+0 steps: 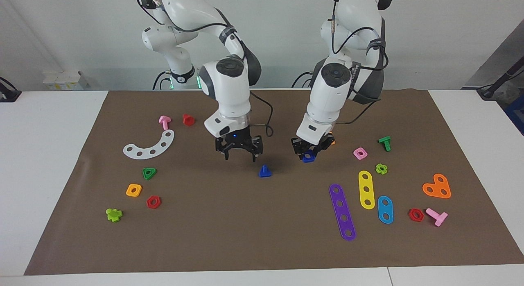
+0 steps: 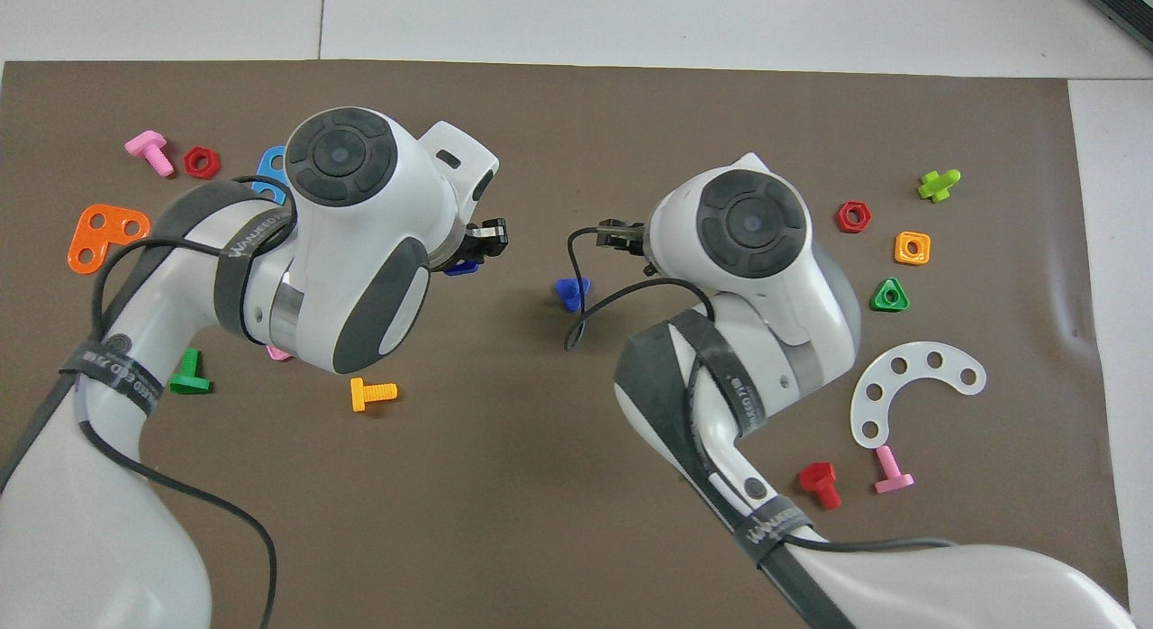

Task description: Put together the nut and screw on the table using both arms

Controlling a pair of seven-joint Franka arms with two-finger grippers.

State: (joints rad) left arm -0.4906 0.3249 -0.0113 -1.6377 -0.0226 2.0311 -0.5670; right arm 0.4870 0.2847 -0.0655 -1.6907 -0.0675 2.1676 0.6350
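While left claw (image 1: 310, 153) grips the nut (image 1: 308, 156), the screw (image 1: 265, 171) lies apart.

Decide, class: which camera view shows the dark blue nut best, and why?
The facing view: the nut shows in large part, with its centre hole, between the left gripper fingers above the mat. In the overhead view the left arm's wrist hides all but a blue sliver.
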